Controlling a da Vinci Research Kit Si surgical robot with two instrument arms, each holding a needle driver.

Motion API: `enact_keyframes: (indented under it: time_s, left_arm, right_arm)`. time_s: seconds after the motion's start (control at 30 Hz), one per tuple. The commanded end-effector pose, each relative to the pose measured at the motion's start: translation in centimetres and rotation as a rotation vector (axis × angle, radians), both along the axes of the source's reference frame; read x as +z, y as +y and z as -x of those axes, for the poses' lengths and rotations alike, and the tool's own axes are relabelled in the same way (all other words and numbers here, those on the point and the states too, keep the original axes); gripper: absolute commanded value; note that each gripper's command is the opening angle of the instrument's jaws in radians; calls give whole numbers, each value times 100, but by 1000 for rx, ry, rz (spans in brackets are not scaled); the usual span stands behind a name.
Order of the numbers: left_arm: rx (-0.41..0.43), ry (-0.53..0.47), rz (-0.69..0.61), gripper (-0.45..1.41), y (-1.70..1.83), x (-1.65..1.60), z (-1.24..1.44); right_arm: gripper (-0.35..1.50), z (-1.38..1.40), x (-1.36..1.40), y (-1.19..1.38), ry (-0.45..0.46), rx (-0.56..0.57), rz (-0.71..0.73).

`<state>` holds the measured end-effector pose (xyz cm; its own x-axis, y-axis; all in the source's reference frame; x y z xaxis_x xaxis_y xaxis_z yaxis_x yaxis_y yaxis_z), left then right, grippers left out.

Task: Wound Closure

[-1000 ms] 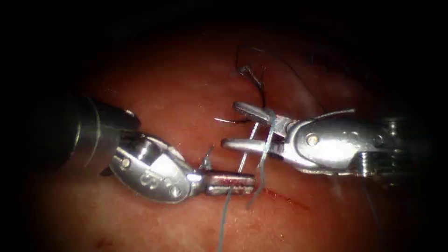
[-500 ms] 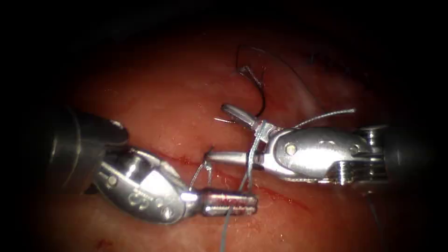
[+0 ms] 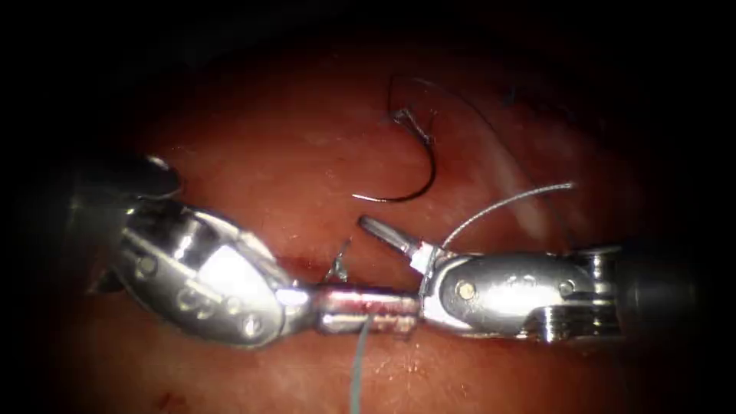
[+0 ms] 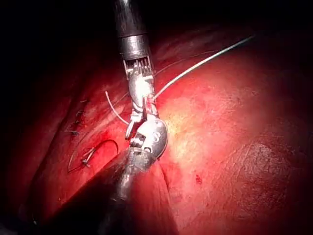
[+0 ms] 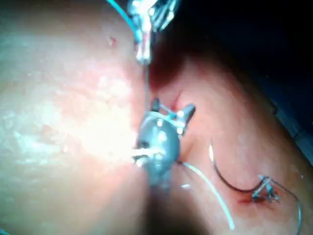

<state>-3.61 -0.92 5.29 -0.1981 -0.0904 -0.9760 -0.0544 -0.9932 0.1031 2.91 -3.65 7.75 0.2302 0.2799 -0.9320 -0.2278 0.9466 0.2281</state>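
The curved needle (image 3: 418, 172) lies free on the tissue (image 3: 253, 161) behind both tools, held by neither, its tip not in the tissue; it also shows as needle (image 4: 100, 149) and needle (image 5: 230, 182). My left tool (image 3: 410, 310) is shut on the thread (image 3: 359, 368), which hangs toward the front. My right tool (image 3: 368, 257) stands open with thread wrapped around the base of its jaws; its upper jaw points up-left and its lower jaw is hidden against the left tool's jaws. A thread end (image 3: 506, 201) arcs up to the right. A stitch (image 3: 337, 264) stands at the cut (image 3: 303, 264).
A knot of thread (image 3: 400, 116) sits at the needle's back end, with dark thread looping around it. Red fluid marks the cut line (image 3: 468, 328) beside the left tool's jaws. Older stitches (image 4: 78, 117) show on the tissue.
The right tool has moved down and left, off the needle, until its jaws meet the left tool's jaws. The thread wrap has slid back to its jaw base. The left tool shifted slightly left.
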Motion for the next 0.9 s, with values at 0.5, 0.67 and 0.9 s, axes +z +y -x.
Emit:
enact_keyframes:
  time_s: [0.5,0.67,0.9]
  left_arm:
    - [-20,0,1,-45,58,46,9]
    - [-23,3,6,-45,73,66,10]
    - [-26,10,-4,-45,76,111,14]
  right_arm:
    - [81,-16,-4,-15,13,-58,-9]
    - [81,-16,-5,-17,20,-69,-10]
    - [76,-15,-5,-18,37,-87,-11]
